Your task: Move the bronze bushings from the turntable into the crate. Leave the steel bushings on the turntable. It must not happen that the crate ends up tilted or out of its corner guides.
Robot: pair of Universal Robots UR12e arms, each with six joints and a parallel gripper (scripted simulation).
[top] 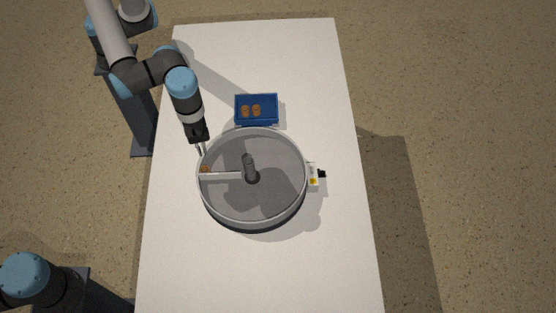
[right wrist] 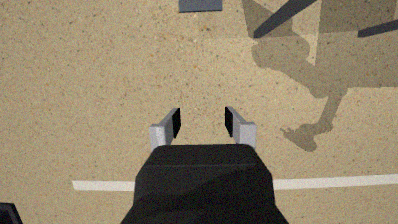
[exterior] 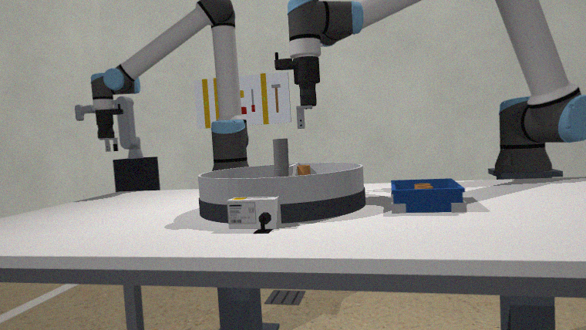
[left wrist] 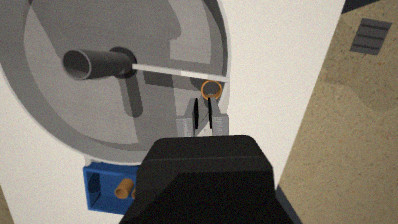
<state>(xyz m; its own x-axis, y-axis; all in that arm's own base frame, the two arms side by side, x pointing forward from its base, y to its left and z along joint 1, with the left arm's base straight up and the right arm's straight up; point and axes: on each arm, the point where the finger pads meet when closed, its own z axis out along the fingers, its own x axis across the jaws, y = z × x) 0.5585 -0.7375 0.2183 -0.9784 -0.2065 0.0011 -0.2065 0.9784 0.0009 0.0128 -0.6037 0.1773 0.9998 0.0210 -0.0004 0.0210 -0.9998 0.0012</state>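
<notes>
A bronze bushing (top: pixel 204 169) (exterior: pixel 303 170) (left wrist: pixel 211 90) stands on the turntable (top: pixel 249 224) (exterior: pixel 282 190) at its wall, beside the fixed bar. My left gripper (top: pixel 202 153) (exterior: pixel 301 123) (left wrist: pixel 203 107) points down well above the turntable's rim near this bushing, partly open and empty. The blue crate (top: pixel 257 121) (exterior: pixel 430 200) (left wrist: pixel 112 207) sits level between its corner guides (exterior: pixel 398 208). One bronze bushing (top: pixel 244 110) stands in it beside another bronze bushing (top: pixel 255 110). My right gripper (exterior: pixel 111 148) (right wrist: pixel 202 116) is wide open and empty, away from the turntable. No steel bushing is visible.
A tall grey post (top: pixel 249 167) (exterior: pixel 281 156) (left wrist: pixel 77 65) rises from the turntable's centre. A white bar (top: pixel 219 175) (left wrist: pixel 175 73) runs from near it to the wall. A white box with a black knob (top: pixel 312 175) (exterior: pixel 254 213) stands against the turntable, opposite my left gripper.
</notes>
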